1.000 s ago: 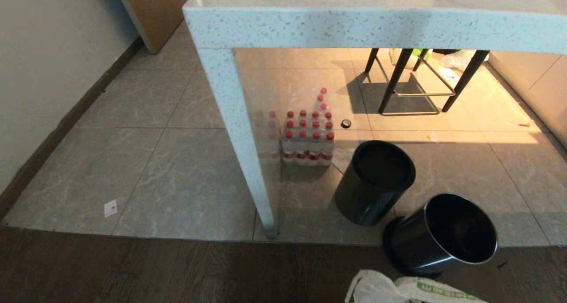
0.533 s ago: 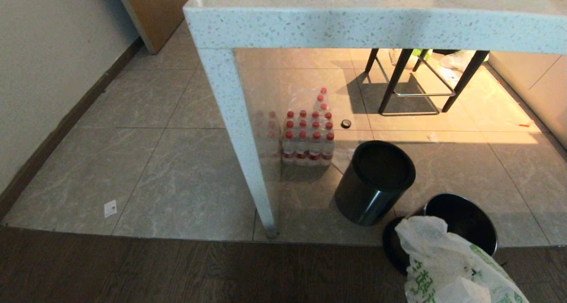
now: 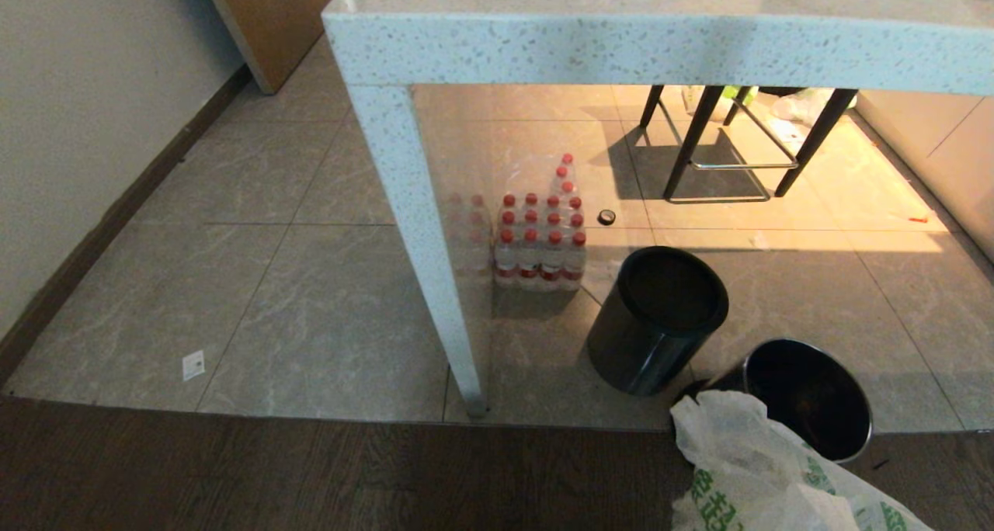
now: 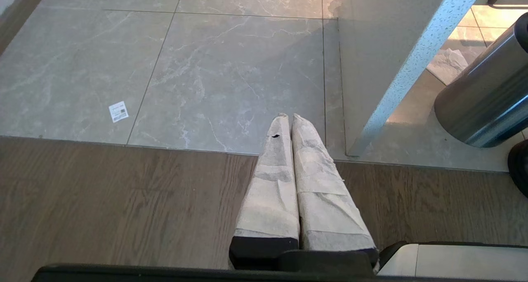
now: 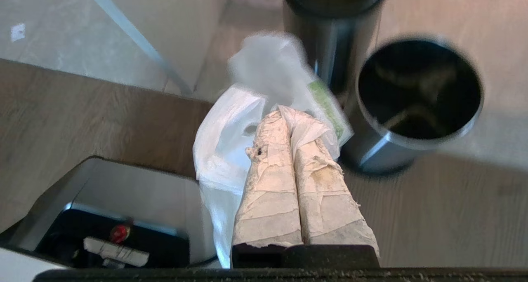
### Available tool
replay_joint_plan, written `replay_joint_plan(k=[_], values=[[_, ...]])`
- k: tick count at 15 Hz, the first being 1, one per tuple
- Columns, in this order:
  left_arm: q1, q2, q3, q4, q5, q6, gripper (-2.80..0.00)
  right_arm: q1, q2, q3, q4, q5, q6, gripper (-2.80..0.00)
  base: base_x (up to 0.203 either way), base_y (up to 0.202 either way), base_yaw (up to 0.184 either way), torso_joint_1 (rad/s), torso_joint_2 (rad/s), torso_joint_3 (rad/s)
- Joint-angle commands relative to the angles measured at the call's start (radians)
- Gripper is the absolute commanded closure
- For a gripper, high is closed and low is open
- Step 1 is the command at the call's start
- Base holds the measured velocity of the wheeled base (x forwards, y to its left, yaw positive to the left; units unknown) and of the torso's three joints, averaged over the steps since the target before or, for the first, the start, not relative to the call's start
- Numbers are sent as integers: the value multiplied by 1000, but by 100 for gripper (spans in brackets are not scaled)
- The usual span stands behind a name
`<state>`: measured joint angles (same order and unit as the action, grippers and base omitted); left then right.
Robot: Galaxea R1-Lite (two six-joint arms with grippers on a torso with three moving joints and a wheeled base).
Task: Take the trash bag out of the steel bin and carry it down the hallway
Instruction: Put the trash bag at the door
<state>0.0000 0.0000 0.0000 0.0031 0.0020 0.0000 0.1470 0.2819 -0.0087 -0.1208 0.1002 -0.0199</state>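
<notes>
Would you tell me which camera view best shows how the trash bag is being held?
The right wrist view: there the right gripper is shut on the trash bag beside the steel bin. The head view shows only the bag's crumpled top, no gripper. The left wrist view misses it entirely.

I see the bag (image 3: 765, 473) at my near right, in front of the steel bin (image 3: 808, 395), which stands right of and nearer than the dark bin (image 3: 656, 317). Left of the dark bin stands the table leg (image 3: 419, 236), with the bottle pack (image 3: 540, 236) just behind between them, under the table (image 3: 660, 42).
</notes>
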Motion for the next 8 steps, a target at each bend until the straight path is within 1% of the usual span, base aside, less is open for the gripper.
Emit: replay_joint_plan(k=[1,2,3,4,5,8], values=[[0,0,2,0,0,0,0,-2,5,-4,48,-7,12,0,0,0,0,0,0,0],[0,0,2,0,1,0,0,-6,5,-9,63,-19,25,0,0,0,0,0,0,0],[0,0,0,0,0,0,0,-6,5,2,46,-54,29,0,0,0,0,0,0,0],[0,0,2,0,0,0,0,-6,5,7,62,-108,35,0,0,0,0,0,0,0],[0,0,2,0,1,0,0,-6,5,9,84,-106,36,0,0,0,0,0,0,0],[0,0,2,0,0,0,0,-6,5,9,86,-104,30,0,0,0,0,0,0,0]])
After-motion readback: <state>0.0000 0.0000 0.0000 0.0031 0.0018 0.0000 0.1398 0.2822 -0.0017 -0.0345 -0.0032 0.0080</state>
